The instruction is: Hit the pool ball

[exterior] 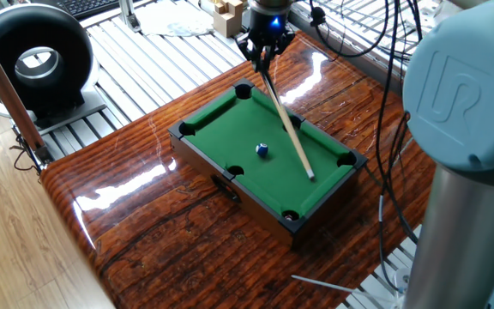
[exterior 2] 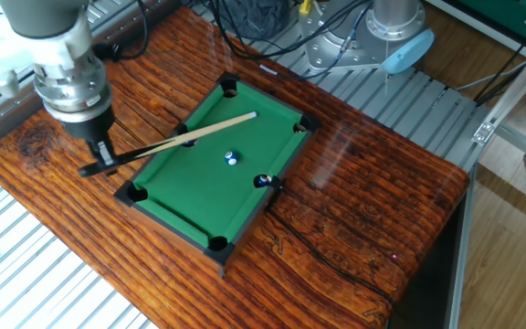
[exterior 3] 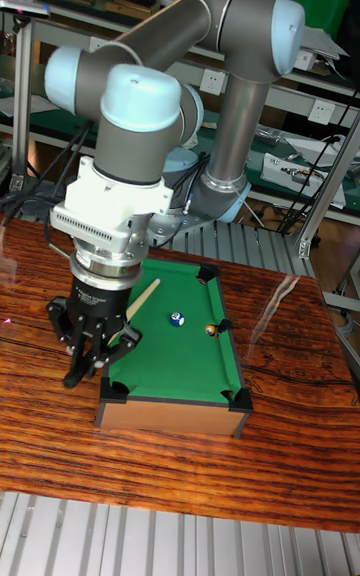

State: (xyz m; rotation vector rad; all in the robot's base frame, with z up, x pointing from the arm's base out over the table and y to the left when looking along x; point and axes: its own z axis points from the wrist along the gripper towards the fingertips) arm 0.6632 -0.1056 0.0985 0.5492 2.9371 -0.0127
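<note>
We see the pool ball (exterior: pixel 262 150), tiny, blue (white spot up), mid-felt; the claw (exterior 2: pixel 101 157) pinches the cue (exterior 2: pixel 199 133).

Robotics lab, UR5 arm (exterior 3: pixel 215 26), aluminium framing (exterior 3: pixel 22 56)

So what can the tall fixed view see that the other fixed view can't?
Only the tall fixed view shows the robot's whole grey arm bending over and the green wall behind it. Only the other fixed view shows the wooden stick lying long across the green pool table, from the claw out over the felt. Both show the claw shut on the stick, and the little blue pool ball sitting untouched on the felt.
</note>
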